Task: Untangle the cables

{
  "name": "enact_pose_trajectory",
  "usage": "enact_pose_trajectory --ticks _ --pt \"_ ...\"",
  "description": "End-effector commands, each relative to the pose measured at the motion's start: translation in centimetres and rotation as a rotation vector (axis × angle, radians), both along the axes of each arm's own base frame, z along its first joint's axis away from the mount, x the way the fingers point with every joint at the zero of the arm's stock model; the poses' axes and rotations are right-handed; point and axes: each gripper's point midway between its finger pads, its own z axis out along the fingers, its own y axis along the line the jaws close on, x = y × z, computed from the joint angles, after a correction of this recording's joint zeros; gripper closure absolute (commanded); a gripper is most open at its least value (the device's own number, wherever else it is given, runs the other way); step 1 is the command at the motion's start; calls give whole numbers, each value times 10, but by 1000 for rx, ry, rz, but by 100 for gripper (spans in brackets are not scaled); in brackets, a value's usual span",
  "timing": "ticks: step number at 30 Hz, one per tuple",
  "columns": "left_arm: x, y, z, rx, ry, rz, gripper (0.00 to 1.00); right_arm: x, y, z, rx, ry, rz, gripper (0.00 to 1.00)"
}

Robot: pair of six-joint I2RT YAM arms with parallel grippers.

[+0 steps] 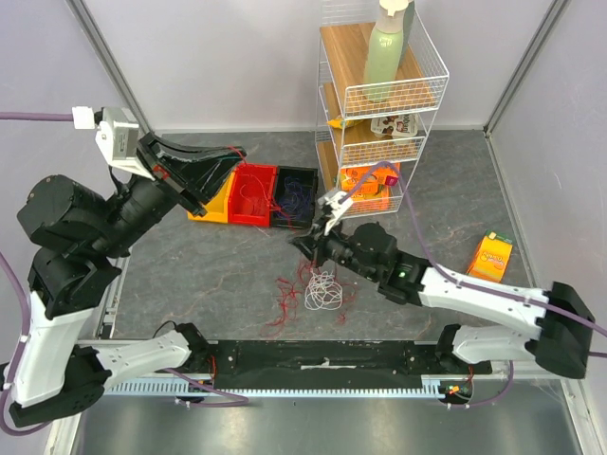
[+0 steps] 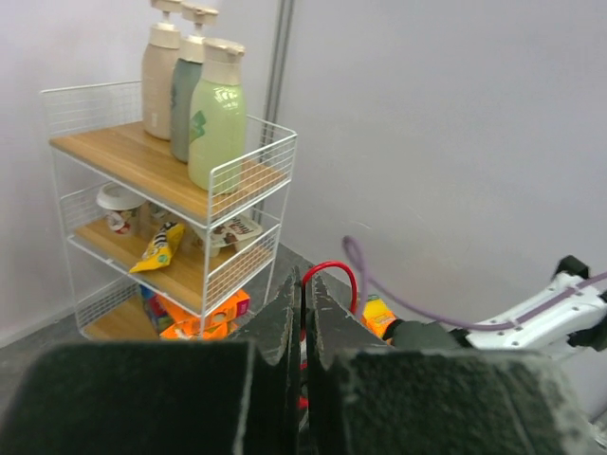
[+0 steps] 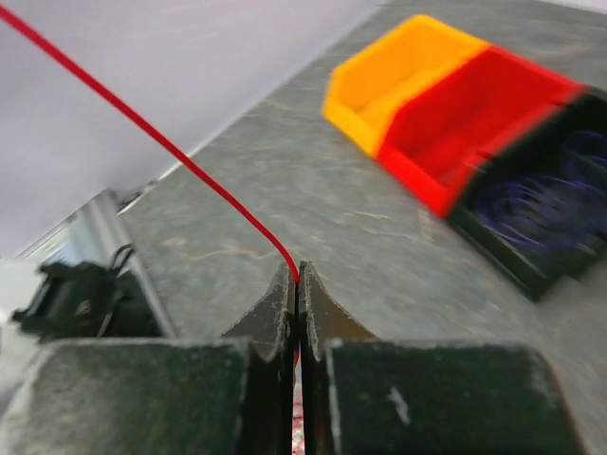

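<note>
Currently each tool is closed on red wire. The right tool [image 3: 298, 280] has its jaws pressed together, with the red cable [image 3: 161, 142] pinched at their very tips. From there the strand runs straight and taut, up and away to the left in the right wrist view. The left tool [image 2: 303, 289] is likewise clamped shut, and a short red loop arches out from between its tips. Whether that loop belongs to the same strand cannot be told.

From above, the left tool hangs raised over the yellow bin [image 1: 220, 201], which touches the left side of the red bin [image 1: 254, 194]. The right tool hangs lower, but still well above the worktop, in front of the red bin, off its right corner. The other cables [image 1: 321, 289], a loose clump of red and white loops, lie on the worktop [image 1: 209, 275] in front of the red bin, below the right tool, on the side nearer the arm bases. The black bin [image 1: 294, 194], against the red bin's right side, holds a purplish coil [image 1: 296, 199].
</note>
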Motion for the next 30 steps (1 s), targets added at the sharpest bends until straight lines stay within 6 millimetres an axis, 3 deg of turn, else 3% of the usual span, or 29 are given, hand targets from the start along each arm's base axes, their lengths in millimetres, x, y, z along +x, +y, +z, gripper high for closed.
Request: enact_pose_trajectory --ticks 1,4,6,10,13,19,26,30 --pt "16 24 -9 37 -24 159 98 34 -85 -12 -110 40 -418 100" --pt "31 39 -30 86 -10 278 98 35 -139 -10 -123 53 -604 100" --pt "38 47 -44 115 8 335 98 30 -168 9 -78 38 -670 100" --pt "44 42 -70 167 44 341 98 21 -188 49 -12 -18 -672 100" --pt "45 33 -86 209 65 304 98 19 -190 84 27 -53 -657 100" --pt "38 18 -115 277 91 215 98 12 -175 155 89 -112 -553 100" --pt "-3 -27 -128 251 59 -127 98 12 -170 195 43 -118 -538 100" --pt "-9 -50 -128 174 60 -237 98 3 -154 210 104 -85 -446 100"
